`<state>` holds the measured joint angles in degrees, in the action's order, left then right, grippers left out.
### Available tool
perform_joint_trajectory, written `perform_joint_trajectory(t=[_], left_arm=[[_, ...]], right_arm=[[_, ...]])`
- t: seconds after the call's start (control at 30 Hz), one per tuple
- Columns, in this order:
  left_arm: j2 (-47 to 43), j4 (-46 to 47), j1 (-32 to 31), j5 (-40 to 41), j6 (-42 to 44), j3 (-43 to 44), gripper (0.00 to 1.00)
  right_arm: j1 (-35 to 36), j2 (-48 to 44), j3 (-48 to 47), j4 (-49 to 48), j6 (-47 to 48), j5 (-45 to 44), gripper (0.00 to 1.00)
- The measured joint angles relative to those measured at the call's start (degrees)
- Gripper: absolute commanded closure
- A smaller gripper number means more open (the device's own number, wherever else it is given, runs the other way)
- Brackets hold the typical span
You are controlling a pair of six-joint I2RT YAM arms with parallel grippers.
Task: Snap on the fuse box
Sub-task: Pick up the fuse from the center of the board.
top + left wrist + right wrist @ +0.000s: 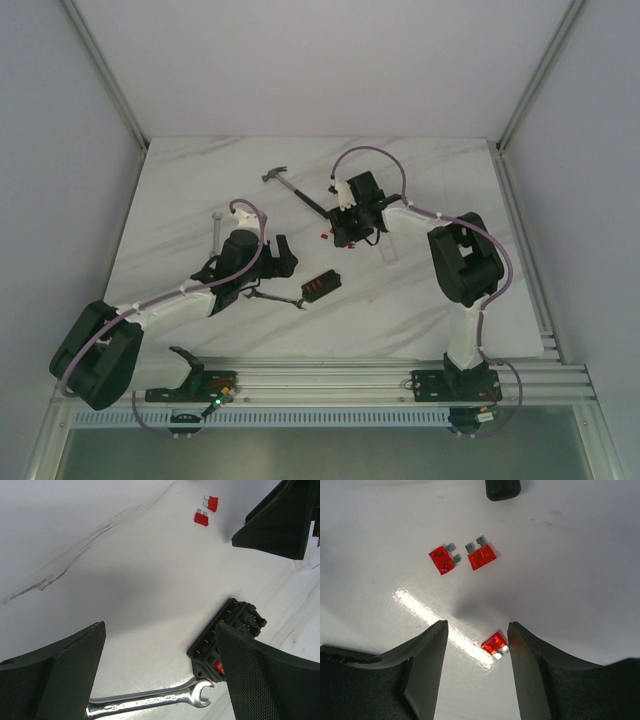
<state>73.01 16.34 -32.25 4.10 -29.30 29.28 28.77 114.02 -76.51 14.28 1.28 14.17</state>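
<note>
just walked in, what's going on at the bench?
The right gripper is down over the white marble-pattern table, its jaws open around one small red blade fuse without clamping it. Two more loose red fuses lie just beyond. The left gripper, wide open and empty, hovers beside the small black plastic fuse box and a silver metal wrench. Nothing is held.

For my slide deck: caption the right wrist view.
Open jaws straddle one red fuse; two more fuses lie beyond on the white table.
</note>
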Motion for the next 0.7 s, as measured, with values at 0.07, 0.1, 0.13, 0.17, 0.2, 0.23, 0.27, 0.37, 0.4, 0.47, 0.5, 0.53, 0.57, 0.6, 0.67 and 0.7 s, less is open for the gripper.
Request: perform_joint_trajectory(t=[0.07, 0.1, 0.13, 0.17, 0.2, 0.23, 0.27, 0.37, 0.4, 0.47, 0.5, 0.53, 0.57, 0.6, 0.67, 0.7], left_arm=[[0.0, 0.02, 0.0, -0.02, -0.2, 0.0, 0.0], [0.0, 0.0, 0.0, -0.02, -0.22, 0.0, 0.0], [0.0, 0.0, 0.0, -0.02, -0.22, 0.0, 0.0], [0.0, 0.02, 0.0, -0.02, -0.24, 0.0, 0.0], [0.0, 0.02, 0.0, -0.02, -0.24, 0.0, 0.0], [0.0, 0.0, 0.0, -0.02, -0.24, 0.0, 0.0], [0.02, 0.0, 0.0, -0.02, -0.24, 0.0, 0.0], [0.22, 0.02, 0.0, -0.04, -0.24, 0.0, 0.0], [0.35, 0.02, 0.0, -0.04, -0.24, 0.0, 0.0], [0.68, 0.0, 0.0, -0.09, -0.24, 0.0, 0.0], [0.85, 0.02, 0.0, -0.17, -0.24, 0.0, 0.0], [0.98, 0.0, 0.0, -0.22, -0.24, 0.0, 0.0], [1.09, 0.0, 0.0, -0.24, -0.24, 0.0, 0.0], [1.16, 0.02, 0.0, -0.26, -0.26, 0.0, 0.0], [1.2, 0.0, 0.0, -0.24, -0.31, 0.02, 0.0], [1.2, 0.02, 0.0, -0.24, -0.42, 0.02, 0.0]], right_arm=[[0.0, -0.57, 0.79, -0.28, -0.39, 0.26, 0.43], [0.0, -1.05, 1.49, -0.26, -0.57, 0.44, 0.43], [0.0, -1.53, 2.14, -0.28, -0.72, 0.46, 0.43], [0.02, -2.01, 2.82, -0.26, -0.98, 0.55, 0.43], [0.07, -2.51, 3.41, -0.22, -1.18, 0.63, 0.43], [0.17, -2.93, 4.0, -0.22, -1.49, 0.63, 0.43], [0.28, -3.41, 4.61, -0.24, -1.68, 0.63, 0.43], [0.85, -4.59, 6.05, 0.04, -2.16, 0.57, 0.43], [1.11, -4.85, 6.32, 0.28, -2.32, 0.33, 0.44], [1.66, -4.96, 6.38, 0.57, -2.47, -0.72, 0.45], [1.81, -4.98, 6.38, 0.61, -2.58, -1.4, 0.47], [2.03, -5.01, 6.36, 0.7, -2.84, -2.32, 0.48], [2.21, -5.01, 6.27, 0.83, -3.19, -3.32, 0.48], [2.4, -5.01, 6.21, 0.98, -3.65, -4.52, 0.48], [2.82, -4.98, 5.84, 1.66, -4.9, -7.23, 0.49], [3.04, -4.98, 5.68, 2.01, -5.66, -8.46, 0.49]])
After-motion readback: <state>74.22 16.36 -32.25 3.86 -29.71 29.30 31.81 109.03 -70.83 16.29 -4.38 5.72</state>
